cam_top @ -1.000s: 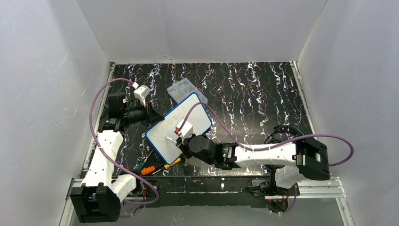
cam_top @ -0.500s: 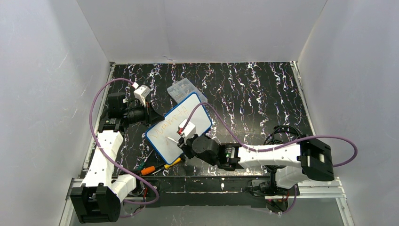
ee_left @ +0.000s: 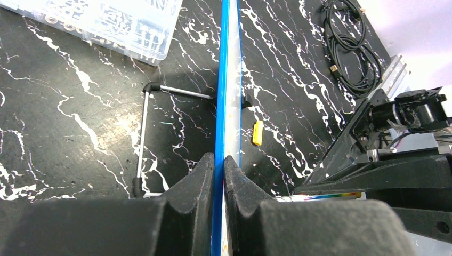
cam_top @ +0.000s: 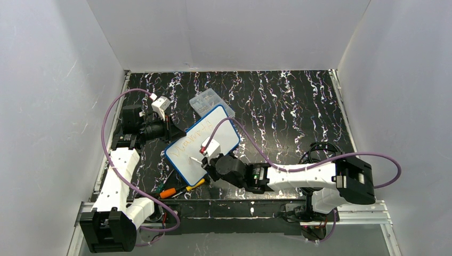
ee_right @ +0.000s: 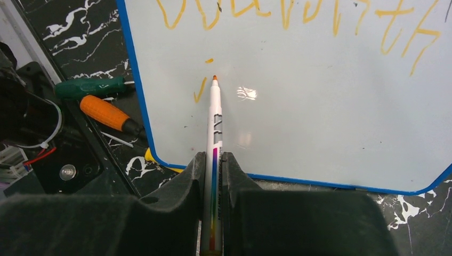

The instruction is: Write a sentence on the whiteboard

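The black, white-veined counter (cam_top: 288, 106) carries a clear compartment box (ee_left: 106, 21), a coiled black cable (ee_left: 352, 37), the whiteboard's metal stand and a small yellow cap (ee_left: 257, 133). An orange-handled screwdriver (ee_right: 106, 114) and a green-handled screwdriver (ee_right: 88, 88) lie together beside the whiteboard (ee_right: 320, 122), at its near corner.

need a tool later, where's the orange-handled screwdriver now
In the top view the orange-handled screwdriver lies left of centre, just off the near corner of the whiteboard, beside a green-handled screwdriver.
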